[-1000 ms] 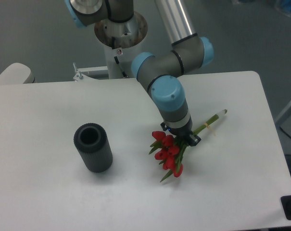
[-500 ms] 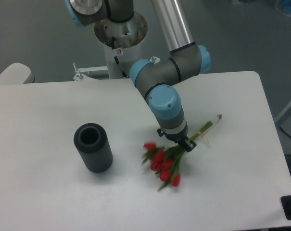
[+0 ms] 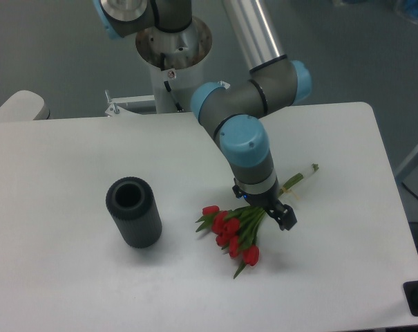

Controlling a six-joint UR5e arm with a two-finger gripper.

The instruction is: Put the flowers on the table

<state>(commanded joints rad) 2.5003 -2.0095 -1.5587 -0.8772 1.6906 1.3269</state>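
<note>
The flowers [image 3: 234, 232] lie low over the white bench [image 3: 70, 277], right of centre, red heads fanned toward the camera and the tied stems running up and to the right, their pale tips showing beyond the arm; the gripper [image 3: 269, 209] sits over the stems just behind the blooms, and it has opened its jaws and let go of them; the dark ribbed cylinder [image 3: 133, 211] stands upright well to the left, apart from the bunch; the step in hand appears to be the set-down itself, with the bunch on the surface; doing it well means making sure the slender stems do not cling to a finger, then lifting straight up, not sideways, so the leaves and heads are not dragged or crushed; the cylinder is far enough away to pose little risk
</note>
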